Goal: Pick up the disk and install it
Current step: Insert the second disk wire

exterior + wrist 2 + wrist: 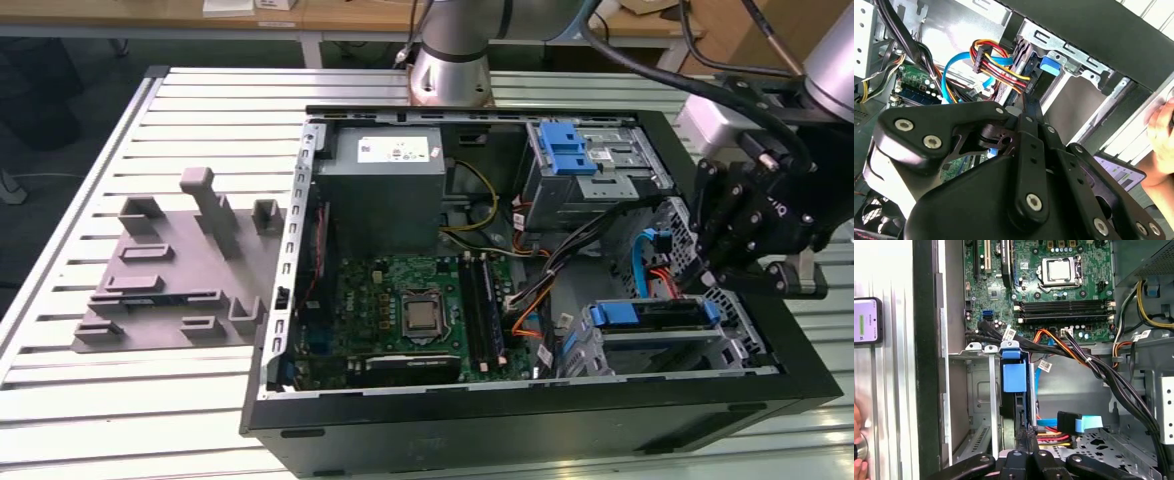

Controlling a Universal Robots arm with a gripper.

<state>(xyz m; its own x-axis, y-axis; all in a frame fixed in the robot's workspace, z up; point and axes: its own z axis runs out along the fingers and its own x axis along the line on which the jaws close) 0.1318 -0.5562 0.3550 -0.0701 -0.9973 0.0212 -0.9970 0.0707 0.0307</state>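
Observation:
The disk (pixel 657 314) stands on edge in the drive cage (pixel 727 345) at the front of the open computer case, on the exterior view's right, its blue carrier end toward the motherboard. My black gripper (pixel 721 275) hangs just above the disk's far end. In the first wrist view the gripper (pixel 1027 434) has its thin fingers pressed together at the disk's (pixel 1014 377) edge. The second wrist view also shows the gripper (pixel 1025 102) shut, pointing at the blue carrier tab (pixel 1050 65). I cannot tell whether the tips touch the disk.
Bundled cables (pixel 1089 360) run across the bay close to the fingers. The case also holds a motherboard (pixel 400 310), a grey power supply (pixel 387 185) and a second cage with a blue latch (pixel 567 150). A grey fixture plate (pixel 174 270) lies beside it. A person's hand (pixel 1161 127) and phone (pixel 866 320) are outside the case wall.

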